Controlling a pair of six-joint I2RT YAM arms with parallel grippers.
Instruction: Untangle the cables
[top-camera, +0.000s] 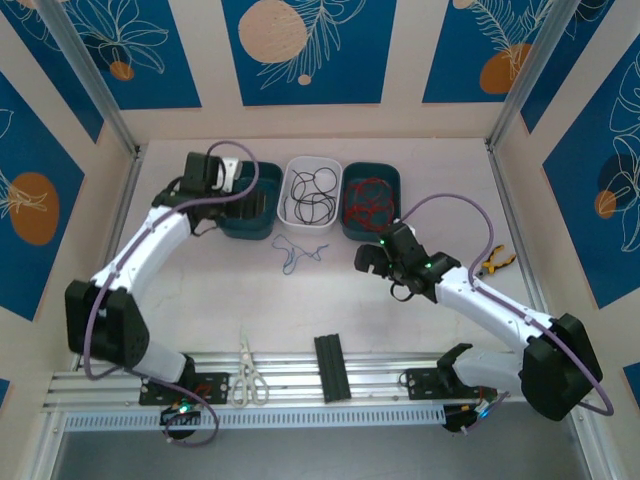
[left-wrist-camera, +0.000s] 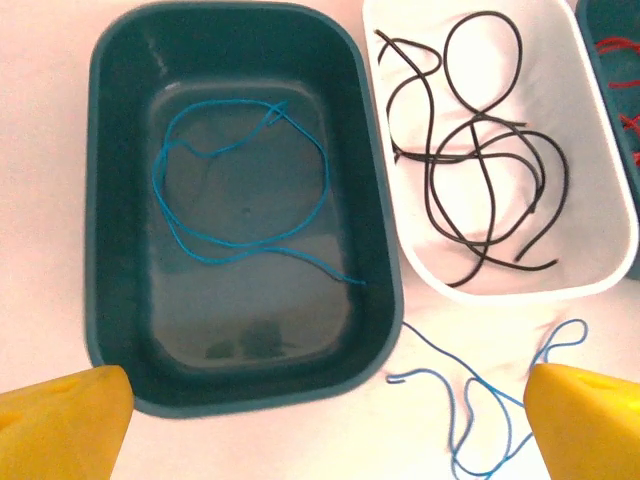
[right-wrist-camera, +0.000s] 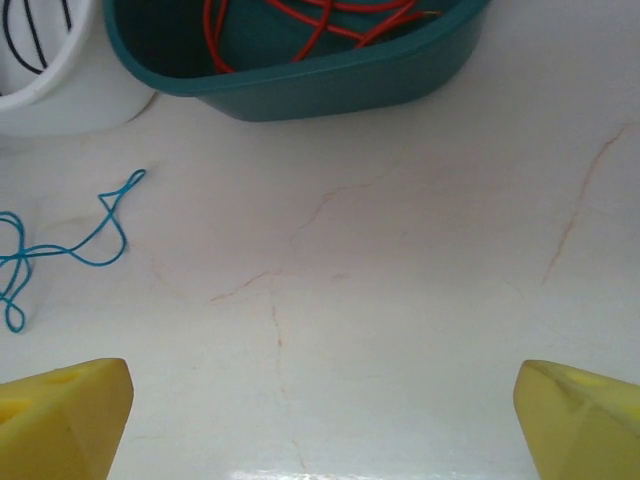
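Marble table (right-wrist-camera: 400, 250): blue cable (right-wrist-camera: 106, 199) cropped leftward.

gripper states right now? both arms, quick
Left gripper: open, holding nothing.
Right gripper: open, holding nothing.
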